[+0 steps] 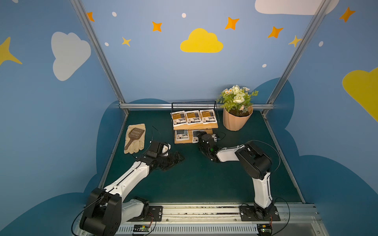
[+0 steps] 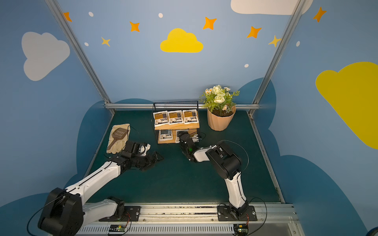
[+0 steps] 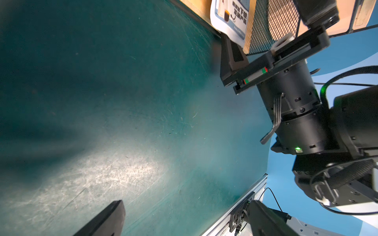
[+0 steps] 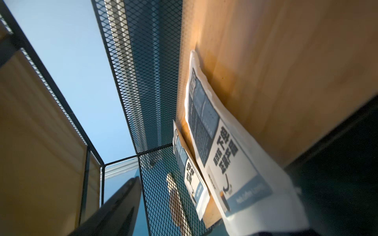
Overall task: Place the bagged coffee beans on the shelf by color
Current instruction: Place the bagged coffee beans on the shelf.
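The shelf (image 1: 194, 126) stands at the back of the green mat. Three yellow-brown bagged coffee beans (image 1: 192, 117) lie side by side on its upper board. One grey-blue bag (image 1: 182, 135) rests on the lower board, and beside it a second grey-blue bag (image 4: 225, 159) overhangs the board's front edge. My right gripper (image 1: 203, 134) is at this second bag, open, its jaws wide apart around the bag's near end; one finger (image 3: 233, 55) is just under the bag's corner. My left gripper (image 1: 178, 158) hovers open and empty over the mat, left of the shelf.
A cream glove (image 1: 136, 143) with a brown scoop (image 1: 135, 133) on it lies at the left. A terracotta flower pot (image 1: 237, 121) stands right of the shelf. Aluminium rails border the mat.
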Controlling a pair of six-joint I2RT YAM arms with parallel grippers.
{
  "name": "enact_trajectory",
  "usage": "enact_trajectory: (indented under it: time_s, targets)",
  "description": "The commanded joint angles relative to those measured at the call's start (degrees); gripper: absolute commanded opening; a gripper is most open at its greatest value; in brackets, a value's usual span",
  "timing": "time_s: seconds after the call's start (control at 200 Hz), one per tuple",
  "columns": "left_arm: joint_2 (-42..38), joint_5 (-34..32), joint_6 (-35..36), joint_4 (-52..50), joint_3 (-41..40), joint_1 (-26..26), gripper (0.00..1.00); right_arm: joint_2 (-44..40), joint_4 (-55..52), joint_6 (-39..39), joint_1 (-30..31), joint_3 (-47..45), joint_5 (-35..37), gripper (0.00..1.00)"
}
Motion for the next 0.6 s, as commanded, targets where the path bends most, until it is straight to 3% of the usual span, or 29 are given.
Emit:
enact_trajectory:
  time_s: [0.0,0.175,0.596]
  targets:
    - [-1.0,0.6,0.0,0.2,-0.9,0.3,1.00,-2.1,-13.2,-1.4,0.4,0.4,-1.6,0.84]
    - [-1.2,0.6,-0.2,0.6,-1.1,0.3,1.00,-2.8,-16.4,-1.7,0.1,0.5,-2.9,0.85]
    - [-1.6,0.7,-0.1,0.9,-1.9,0.3,1.00,-3.2,-8.7,-2.3,0.4,-2.7,-7.0,0.80]
